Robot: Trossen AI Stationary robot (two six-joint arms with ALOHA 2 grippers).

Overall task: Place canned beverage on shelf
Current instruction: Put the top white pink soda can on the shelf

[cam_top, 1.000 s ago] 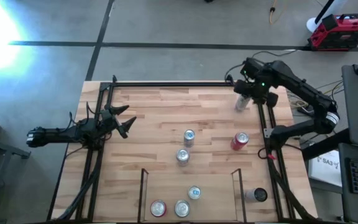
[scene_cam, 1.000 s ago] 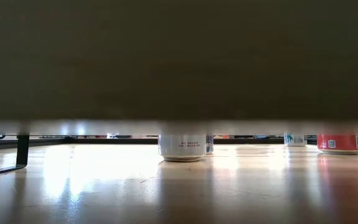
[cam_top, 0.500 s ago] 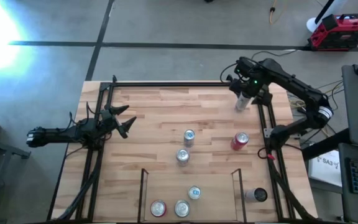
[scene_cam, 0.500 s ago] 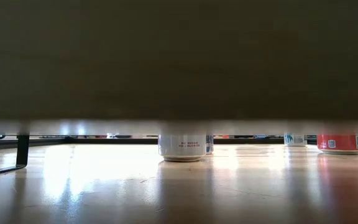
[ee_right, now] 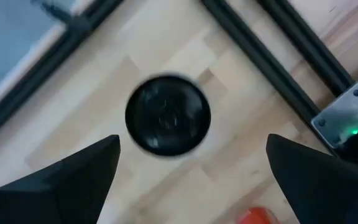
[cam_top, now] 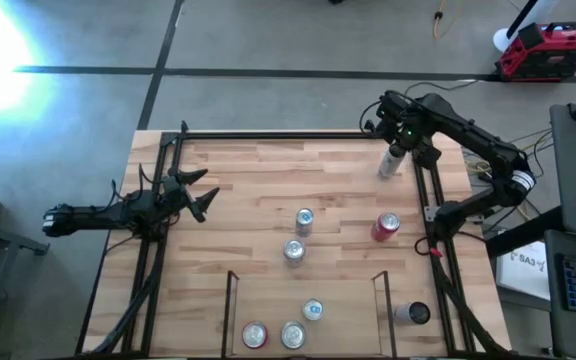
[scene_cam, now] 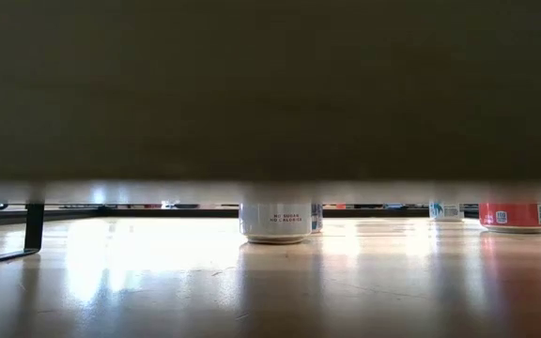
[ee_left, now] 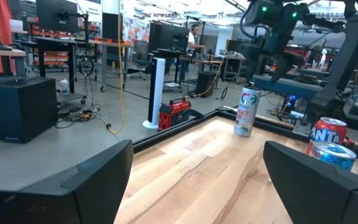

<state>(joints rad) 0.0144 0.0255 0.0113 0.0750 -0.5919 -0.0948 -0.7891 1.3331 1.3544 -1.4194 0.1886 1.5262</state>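
Note:
A white and pink can (cam_top: pixel 390 163) stands upright on its base at the table's far right. My right gripper (cam_top: pixel 399 138) hangs just above it, pointing down, open. In the right wrist view the can's dark top (ee_right: pixel 168 115) lies below and between the two fingers, clear of them. In the left wrist view the same can (ee_left: pixel 246 112) stands under that gripper (ee_left: pixel 277 57). The shelf (cam_top: pixel 346 318) is the bay between two short black rails at the near edge, and three cans stand in it. My left gripper (cam_top: pixel 206 196) waits open at the table's left edge.
Two silver cans (cam_top: pixel 303 220) (cam_top: pixel 293 250) and a red can (cam_top: pixel 386 227) stand mid-table. Another can (cam_top: pixel 414 313) lies outside the shelf's right rail. The big black frame (cam_top: pixel 268 133) runs around the tabletop, close to the right gripper. The low view shows only can bases (scene_cam: pixel 275 223).
My right gripper has shifted a little toward the table's far edge above the white and pink can and has rolled about its own axis. The can has stayed where it stood.

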